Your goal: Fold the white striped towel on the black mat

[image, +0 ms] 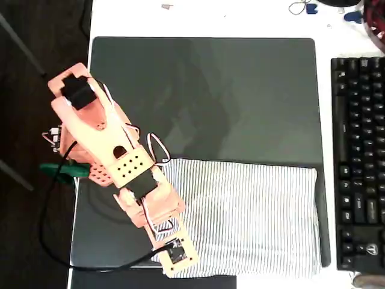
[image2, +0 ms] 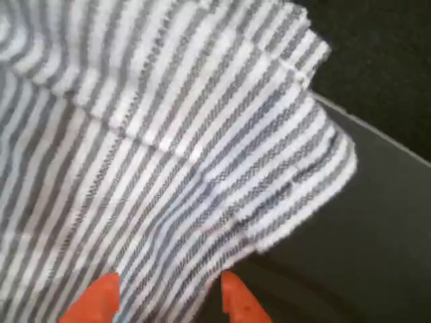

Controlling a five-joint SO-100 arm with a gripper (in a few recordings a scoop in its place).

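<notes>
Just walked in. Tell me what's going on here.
An orange robot arm is working on a white striped towel that lies on the lower half of a black mat. The gripper sits at the towel's lower left corner in the overhead view, fingers apart with striped cloth between them. A keyboard sits to the right.

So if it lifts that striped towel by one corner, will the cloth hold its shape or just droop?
Probably droop. The white striped towel is thin, with soft layered folds in the wrist view, so it looks floppy and light. The gripper has fingertips either side of its edge; pushed, it would likely bunch on the black mat rather than slide whole.
</notes>
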